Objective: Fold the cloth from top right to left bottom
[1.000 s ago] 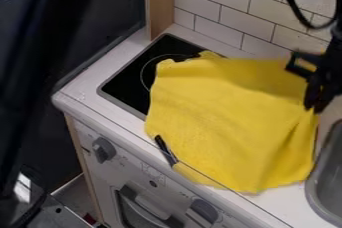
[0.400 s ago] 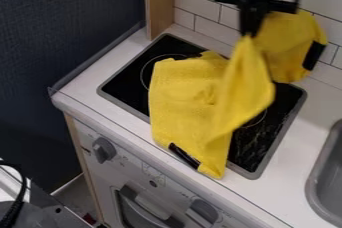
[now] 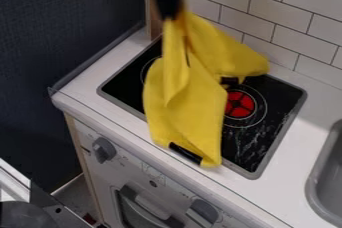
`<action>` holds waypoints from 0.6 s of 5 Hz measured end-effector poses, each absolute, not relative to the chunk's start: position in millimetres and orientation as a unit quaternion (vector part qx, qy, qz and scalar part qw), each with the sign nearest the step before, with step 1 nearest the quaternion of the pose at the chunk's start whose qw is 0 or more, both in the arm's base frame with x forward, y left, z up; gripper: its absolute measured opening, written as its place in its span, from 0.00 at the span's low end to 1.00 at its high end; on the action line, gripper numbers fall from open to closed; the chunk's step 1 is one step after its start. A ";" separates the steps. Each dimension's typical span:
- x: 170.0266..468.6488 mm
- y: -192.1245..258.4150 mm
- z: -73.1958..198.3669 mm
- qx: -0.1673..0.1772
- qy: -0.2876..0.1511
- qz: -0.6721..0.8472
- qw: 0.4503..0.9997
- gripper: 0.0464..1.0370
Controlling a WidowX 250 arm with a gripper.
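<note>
The hand [image 3: 168, 16] is closed on a pinched bit of the yellow cloth [image 3: 190, 92], which hangs from it in a narrow, twisted gather and spreads out below it over the black hob [image 3: 267, 147] set in the worktop [image 3: 287, 94]. To do this fold well, I'd keep the pinch firm and bring the hand down and toward the front left, letting the raised part settle over the lower cloth before letting go close to the surface. An easy pace would be best: too hard a pull could drag the whole cloth off to the left or lift its bottom end. The loose flap below and to the right of the hand will probably need to be drawn across too, or it will be left out of the fold as a bunch. The cloth's long axis runs from the hand down and slightly right, ending in a corner near the front edge of the worktop, with a black strip [image 3: 185, 153] along that lower edge. The flap's rounded tip points right, away from the hand, just above the red disc [image 3: 240, 104] on the hob, so the cloth makes a lopsided fork rather than a flat square.
</note>
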State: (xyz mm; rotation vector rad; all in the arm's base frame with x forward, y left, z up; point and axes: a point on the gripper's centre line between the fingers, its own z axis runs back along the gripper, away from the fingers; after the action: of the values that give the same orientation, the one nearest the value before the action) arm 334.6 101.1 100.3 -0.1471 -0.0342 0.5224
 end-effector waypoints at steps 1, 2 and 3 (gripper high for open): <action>322.6 144.9 93.8 -0.099 -0.013 0.279 0.955 0.02; 323.9 165.4 78.0 -0.119 0.007 0.265 0.957 0.17; 326.3 155.9 61.7 -0.154 0.024 0.257 0.954 0.42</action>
State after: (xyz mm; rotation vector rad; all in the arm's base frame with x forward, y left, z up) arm 326.3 155.9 61.7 -0.3138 0.0481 0.5216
